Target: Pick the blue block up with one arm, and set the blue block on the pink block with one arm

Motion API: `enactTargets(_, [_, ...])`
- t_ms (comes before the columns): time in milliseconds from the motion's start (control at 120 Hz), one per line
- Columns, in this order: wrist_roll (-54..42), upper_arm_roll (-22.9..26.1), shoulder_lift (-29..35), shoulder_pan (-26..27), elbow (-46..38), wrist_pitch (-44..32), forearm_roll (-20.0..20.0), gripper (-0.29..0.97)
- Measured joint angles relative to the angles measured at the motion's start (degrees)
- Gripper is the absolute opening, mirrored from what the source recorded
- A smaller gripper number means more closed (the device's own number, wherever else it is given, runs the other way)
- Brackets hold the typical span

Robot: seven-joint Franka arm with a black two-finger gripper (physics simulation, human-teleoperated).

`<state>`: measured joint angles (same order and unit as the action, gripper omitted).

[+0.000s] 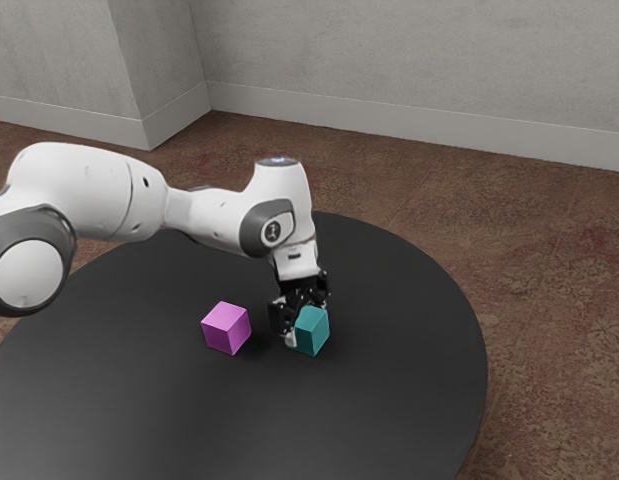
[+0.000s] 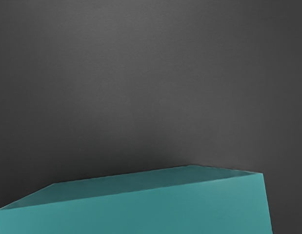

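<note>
One pink block (image 1: 226, 327) on black table (image 1: 409, 300)

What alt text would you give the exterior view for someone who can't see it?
A white arm has its black gripper down at a teal block on a round black table. A pink block sits apart from it, toward the exterior view's left.

A white, rounded arm (image 1: 139, 205) with grey joint caps ends in a black tool (image 1: 297, 318).
</note>
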<state>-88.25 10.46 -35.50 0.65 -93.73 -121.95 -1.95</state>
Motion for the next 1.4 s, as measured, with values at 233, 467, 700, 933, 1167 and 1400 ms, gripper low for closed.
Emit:
enactTargets(233, [-0.5,0.2,4.7,0.0,-1.9,0.1,0.1,0.31])
enactTargets(467, [-0.9,0.3,18.8,-2.3,-6.9,5.4,0.1,0.28])
enactTargets(700, [-1.6,0.2,21.0,-6.2,-7.3,9.8,0.1,0.31])
enactTargets(933, [-2.7,0.3,21.3,-6.9,-7.2,11.5,0.1,0.37])
enactTargets(1167, [-3.5,0.3,22.7,-6.9,-7.3,12.2,0.1,0.41])
enactTargets(1400, [-4.3,0.2,22.2,-9.1,-7.7,12.7,0.2,0.40])
